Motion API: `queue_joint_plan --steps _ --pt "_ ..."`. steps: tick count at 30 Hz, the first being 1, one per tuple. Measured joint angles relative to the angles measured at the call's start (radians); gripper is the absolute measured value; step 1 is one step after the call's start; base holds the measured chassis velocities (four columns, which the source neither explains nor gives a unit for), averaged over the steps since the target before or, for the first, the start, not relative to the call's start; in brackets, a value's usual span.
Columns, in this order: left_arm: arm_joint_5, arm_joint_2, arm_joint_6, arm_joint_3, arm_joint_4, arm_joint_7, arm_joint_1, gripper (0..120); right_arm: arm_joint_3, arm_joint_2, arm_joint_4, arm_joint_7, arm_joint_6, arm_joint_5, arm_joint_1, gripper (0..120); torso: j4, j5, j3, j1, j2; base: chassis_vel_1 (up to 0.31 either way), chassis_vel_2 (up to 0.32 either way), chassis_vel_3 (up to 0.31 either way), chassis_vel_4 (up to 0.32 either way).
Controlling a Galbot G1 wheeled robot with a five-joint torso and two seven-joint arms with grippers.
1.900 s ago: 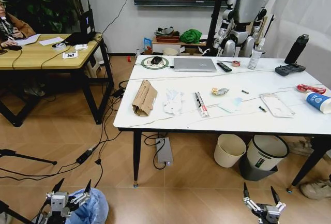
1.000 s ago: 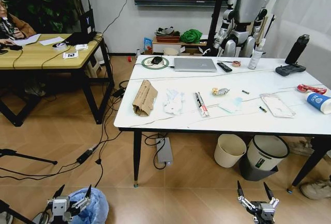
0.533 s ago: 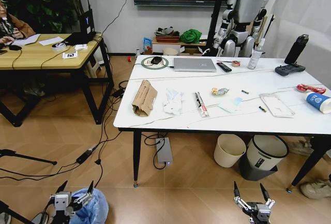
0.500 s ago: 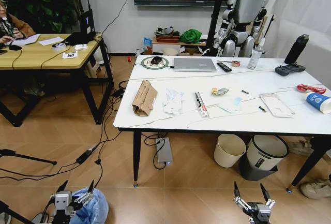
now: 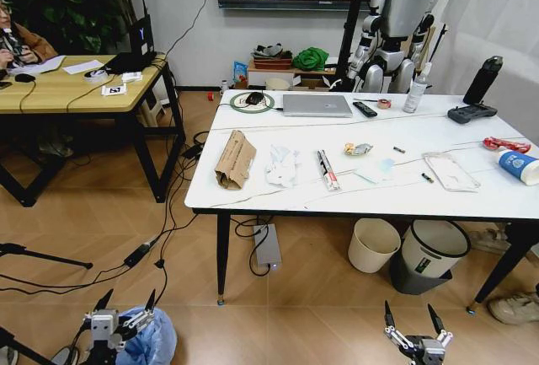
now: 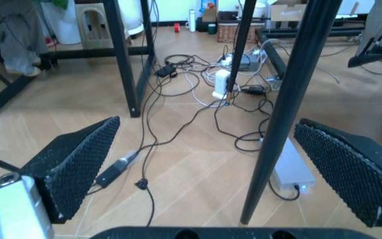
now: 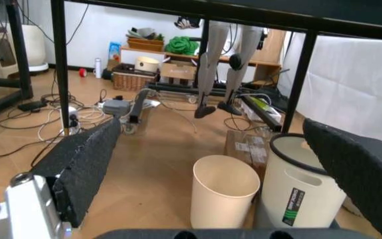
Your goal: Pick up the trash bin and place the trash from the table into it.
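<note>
The trash bin [image 5: 150, 338] is cut off by the head view's bottom edge.

The table [image 5: 472, 201] has a glossy marble-look top on matt black legs. Crinkled translucent blue plastic lines the trash bin [image 5: 156, 335]. On the table lies a creased brown paper bag [image 5: 235, 159].

My right gripper [image 7: 218, 164] hangs low with its two black ridged fingers [image 7: 85, 167] spread wide and empty; between them stand a cream bin [image 7: 226, 196] and, touching it, a white bin with black rim [image 7: 300, 186] (both under the table's dark frame [image 7: 204, 12]).
</note>
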State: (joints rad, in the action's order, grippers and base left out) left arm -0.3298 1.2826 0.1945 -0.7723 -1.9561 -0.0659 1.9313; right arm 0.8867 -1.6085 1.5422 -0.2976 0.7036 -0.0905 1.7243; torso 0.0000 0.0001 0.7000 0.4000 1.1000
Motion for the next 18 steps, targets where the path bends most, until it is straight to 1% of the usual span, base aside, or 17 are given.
queue_joint_plan --steps 11,18 --pt "-0.007 0.006 0.025 0.002 0.01 0.0 -0.005 100 0.005 0.0 0.009 -0.006 0.011 0.0 0.014 100 0.0 -0.0001 0.0 0.0 0.0 0.0 0.0 0.0 0.0" --pt "0.011 0.011 0.031 0.003 0.015 0.0 -0.009 100 0.009 0.0 0.015 -0.007 0.012 0.0 0.016 100 0.0 0.0 -0.002 -0.001 -0.003 0.0 0.0 0.0 0.0"
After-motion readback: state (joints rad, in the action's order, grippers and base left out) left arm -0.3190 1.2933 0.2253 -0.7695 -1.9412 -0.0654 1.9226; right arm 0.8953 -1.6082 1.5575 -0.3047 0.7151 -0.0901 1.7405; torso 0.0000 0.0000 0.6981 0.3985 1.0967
